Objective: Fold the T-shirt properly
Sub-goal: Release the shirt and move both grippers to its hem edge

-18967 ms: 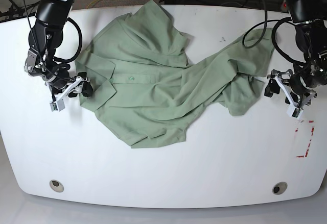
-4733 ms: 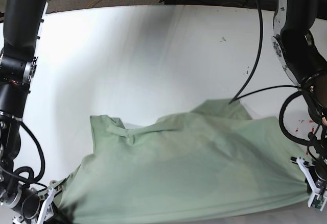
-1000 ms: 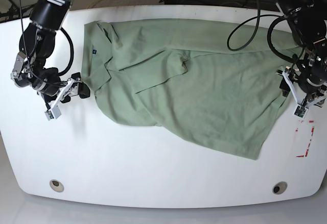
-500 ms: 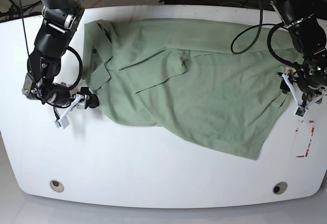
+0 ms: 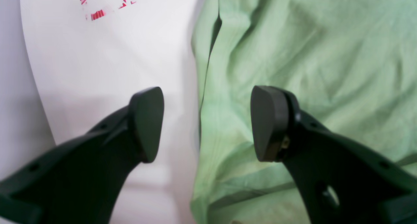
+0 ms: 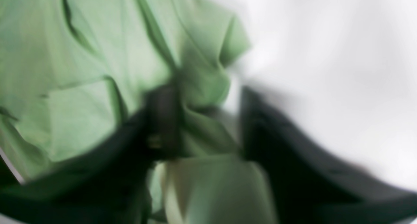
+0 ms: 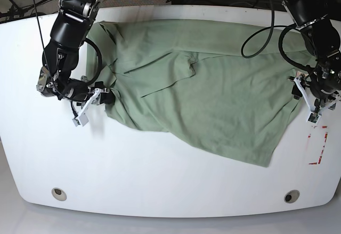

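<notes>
**Shirt spread, both grippers at its edges**

The T-shirt (image 7: pixel 202 85) lies spread across the white table (image 7: pixel 160 180). Right gripper (image 6: pixel 205 119) straddles a bunched fold at its edge, grip unclear through blur. Left gripper (image 5: pixel 205 123) gapes over the opposite edge, holding nothing

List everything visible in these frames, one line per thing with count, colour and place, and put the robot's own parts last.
T-shirt: one, pale sage green, spread rumpled across the far half of the table, with a collar at the base view's left.
Table: one, white, under everything.
Red markings: one patch, red, on the table near the base view's right edge.
Round fittings: two, grey, set in the table's near corners.
Cables: several, black, trailing from the arms and behind the table.
Left gripper: one, black, jaws apart, straddling the shirt's edge.
Right gripper: one, black, at the shirt's collar-side edge with cloth bunched between its jaws; the wrist view is blurred.
</notes>
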Robot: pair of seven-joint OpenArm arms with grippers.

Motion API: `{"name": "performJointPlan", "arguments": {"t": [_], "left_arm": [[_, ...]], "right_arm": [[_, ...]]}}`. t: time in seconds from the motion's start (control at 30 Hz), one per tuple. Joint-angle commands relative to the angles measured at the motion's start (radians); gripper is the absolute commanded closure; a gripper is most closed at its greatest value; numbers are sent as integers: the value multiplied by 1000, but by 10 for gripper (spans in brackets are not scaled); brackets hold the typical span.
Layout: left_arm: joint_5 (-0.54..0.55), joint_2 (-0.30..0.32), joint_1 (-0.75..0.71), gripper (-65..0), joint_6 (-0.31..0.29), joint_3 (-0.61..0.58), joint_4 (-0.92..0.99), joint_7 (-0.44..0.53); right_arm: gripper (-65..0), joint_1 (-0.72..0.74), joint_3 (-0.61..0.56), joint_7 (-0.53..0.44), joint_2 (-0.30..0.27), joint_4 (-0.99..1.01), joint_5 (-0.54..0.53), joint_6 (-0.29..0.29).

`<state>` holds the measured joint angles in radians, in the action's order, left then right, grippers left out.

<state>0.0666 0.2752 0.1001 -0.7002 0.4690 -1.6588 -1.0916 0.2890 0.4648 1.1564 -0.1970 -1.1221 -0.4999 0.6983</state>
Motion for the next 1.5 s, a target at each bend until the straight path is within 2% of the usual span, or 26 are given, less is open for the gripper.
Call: {"name": "performJointPlan", "arguments": {"t": [0.0, 0.13, 0.17, 0.2, 0.33, 0.43, 0.6, 0.67, 1.03, 1.13, 1.23, 1.3, 1.4, 1.47], "left_arm": [[5, 19, 20, -390, 2, 1, -1, 43], [5, 17, 42, -390, 2, 1, 62, 49], [5, 16, 59, -390, 2, 1, 76, 49], [5, 16, 69, -390, 2, 1, 92, 49], [9, -9, 112, -396, 112, 3, 141, 55], [5, -12, 143, -397, 159, 3, 153, 107], [5, -31, 201, -519, 277, 1, 276, 206], [6, -31, 232, -539, 307, 1, 348, 235], [6, -29, 336, -543, 313, -121, 728, 446], [5, -27, 350, -542, 314, -121, 794, 468], [5, -26, 341, -537, 314, -121, 783, 457], [5, -17, 320, -494, 310, -118, 767, 437], [11, 14, 264, -386, 304, -118, 711, 377], [11, 16, 227, -354, 273, -115, 653, 344]], "right_arm": [[-162, 17, 2, -8, -14, -19, -1, 0], [-17, 16, 2, -10, -19, -20, -1, 0], [0, 16, 2, -10, -20, -20, -1, 0], [0, 16, 2, -10, -20, -22, -1, 0], [0, 16, 2, -8, -25, -28, -1, 0], [0, 5, 2, -2, -34, -77, -1, 0], [0, -20, -76, -3, -38, -132, -1, 0], [0, -21, -99, -3, -40, -149, -1, 0], [0, -41, -107, -3, -28, -187, -7, 0], [0, -43, -107, -3, -28, -187, -4, 0], [0, -44, -102, -3, -29, -187, -4, 0], [0, -44, -102, -5, -31, -187, -3, 0], [0, -44, -102, -5, -31, -187, -3, 0], [0, -43, -102, -5, -31, -187, -3, 0]]}}
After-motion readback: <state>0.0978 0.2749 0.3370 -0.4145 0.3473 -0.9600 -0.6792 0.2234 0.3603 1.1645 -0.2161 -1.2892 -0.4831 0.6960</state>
